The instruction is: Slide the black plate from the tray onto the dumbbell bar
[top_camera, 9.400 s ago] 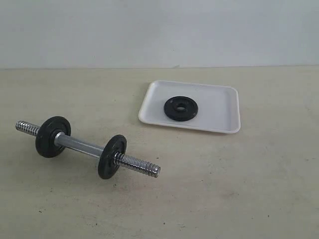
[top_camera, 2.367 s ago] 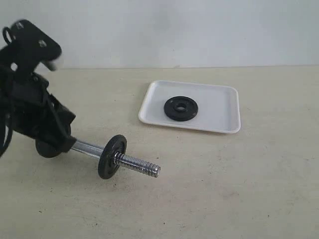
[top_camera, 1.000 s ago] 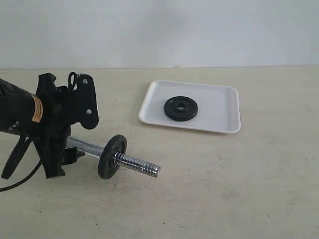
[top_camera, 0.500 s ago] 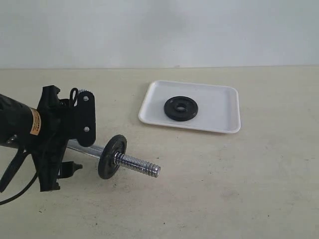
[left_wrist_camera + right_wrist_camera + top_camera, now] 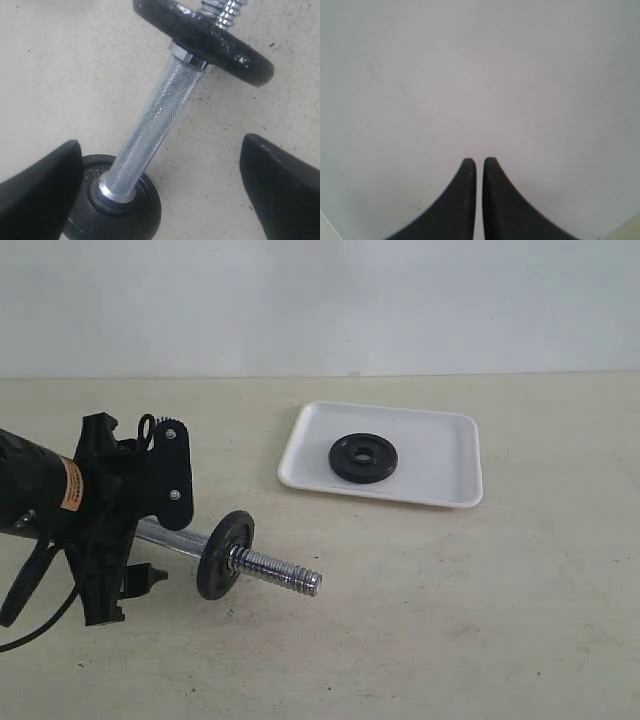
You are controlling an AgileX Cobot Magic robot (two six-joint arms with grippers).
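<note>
Beige table (image 5: 480, 620) bears tray (image 5: 440, 455) and dumbbell bar (image 5: 275, 570).

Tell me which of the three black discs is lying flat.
The black plate in the tray: it lies flat, hole up. The near disc and far disc stand on edge, threaded on the dumbbell bar.

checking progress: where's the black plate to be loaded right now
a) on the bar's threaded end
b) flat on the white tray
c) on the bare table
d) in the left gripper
b, the black plate lies flat in the tray, apart from the dumbbell bar.
</note>
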